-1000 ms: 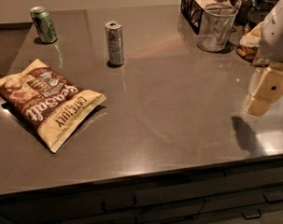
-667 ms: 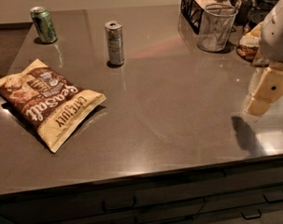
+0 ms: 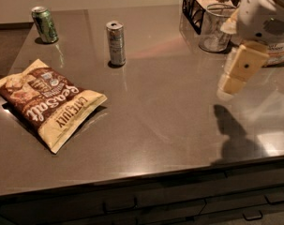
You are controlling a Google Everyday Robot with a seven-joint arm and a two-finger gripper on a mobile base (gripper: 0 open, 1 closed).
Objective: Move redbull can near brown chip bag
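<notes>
Silver-grey redbull can (image 3: 115, 43): standing upright on the counter (image 3: 160, 125), toward 11 o'clock from the counter's middle. It is sitting at 1 o'clock from the brown chip bag (image 3: 48, 102), apart from it.
Brown chip bag: lying flat toward 9 o'clock, with its dark centre and white script facing up and its tan-yellow edges showing all round.
Green can (image 3: 44, 25): standing upright near the far 10 o'clock corner, well apart from the redbull can.
Gripper (image 3: 230, 83): hanging above the counter toward 2 o'clock, well apart from both can and bag. It is open.
Gripper shadow (image 3: 230, 135): falling on the counter at 6 o'clock from the gripper.
Clear cup (image 3: 215, 27): standing toward 1 o'clock, just beside a black wire basket (image 3: 193, 3).
</notes>
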